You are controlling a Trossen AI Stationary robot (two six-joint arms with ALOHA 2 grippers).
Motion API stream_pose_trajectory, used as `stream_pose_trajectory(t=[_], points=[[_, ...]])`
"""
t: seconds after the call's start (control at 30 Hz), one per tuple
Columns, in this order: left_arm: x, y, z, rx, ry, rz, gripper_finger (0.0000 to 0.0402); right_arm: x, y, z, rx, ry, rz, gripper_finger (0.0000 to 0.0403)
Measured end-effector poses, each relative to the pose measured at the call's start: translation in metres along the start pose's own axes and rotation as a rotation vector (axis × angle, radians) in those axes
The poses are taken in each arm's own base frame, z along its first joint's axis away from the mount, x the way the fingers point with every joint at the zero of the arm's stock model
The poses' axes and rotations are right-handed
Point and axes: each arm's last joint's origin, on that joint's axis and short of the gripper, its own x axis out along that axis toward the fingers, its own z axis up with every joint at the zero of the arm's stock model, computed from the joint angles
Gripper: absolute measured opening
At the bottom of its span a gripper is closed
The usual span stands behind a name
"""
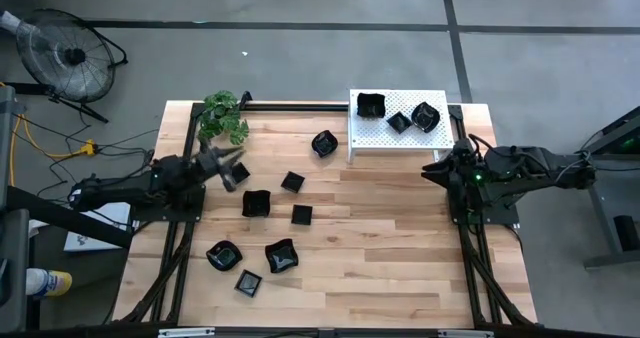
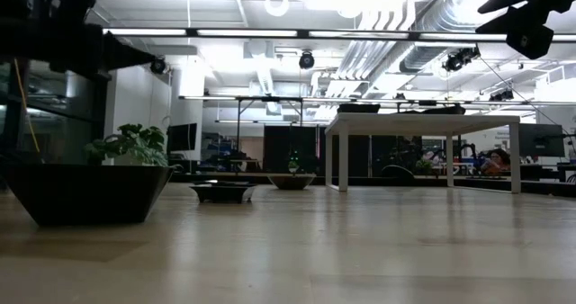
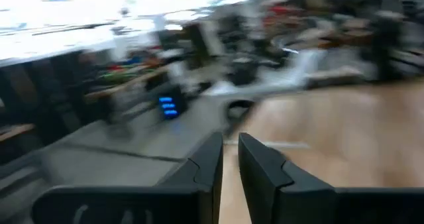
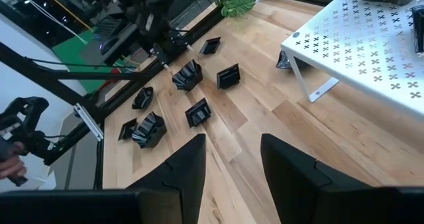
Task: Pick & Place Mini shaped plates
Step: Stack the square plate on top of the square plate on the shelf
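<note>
So far only three of the small black plates sat on the white rack (image 1: 400,138) at the far side of the table (image 1: 400,278): one (image 1: 371,105) near its left end, one (image 1: 399,122) in the middle and one (image 1: 425,116) toward the right. Eight more lay loose on the wood: one (image 1: 324,143) just beside the rack's left edge, a loose cluster in the middle of the table including a square one (image 1: 292,182) and a larger one (image 1: 256,203), and three near the front, among them a wavy one (image 1: 281,256). By my reckoning most of the job was left. The left gripper (image 1: 232,168) hung by the potted plant (image 1: 224,118), fingers nearly together, with nothing between them that I could make out. The right gripper (image 1: 437,168) waited just in front of the rack's right end, fingers spread and empty.
</note>
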Motion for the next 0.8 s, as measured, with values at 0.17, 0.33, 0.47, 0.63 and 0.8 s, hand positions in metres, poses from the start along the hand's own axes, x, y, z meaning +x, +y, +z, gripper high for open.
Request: stream_pose_trajectory(t=[0.17,0.33,0.47,0.63,0.8], points=[[-0.002,0.007,0.013,-0.076,-0.037,0.053,0.0046,0.000,0.000,0.000,-0.005,0.003,-0.002,0.0140],[-0.003,0.010,0.021,-0.113,-0.079,0.057,0.0046,0.000,-0.002,-0.002,-0.011,0.023,-0.013,0.0140],[-0.004,0.013,0.026,-0.139,-0.081,0.084,0.0058,0.000,-0.003,-0.004,-0.018,0.041,-0.027,0.0140],[-0.003,0.017,0.038,-0.140,-0.011,0.091,0.0117,0.000,-0.004,-0.005,-0.021,0.054,-0.033,0.0140],[0.002,0.024,0.063,-0.124,0.145,0.077,0.0179,0.000,-0.003,-0.005,-0.021,0.080,-0.007,0.0140]])
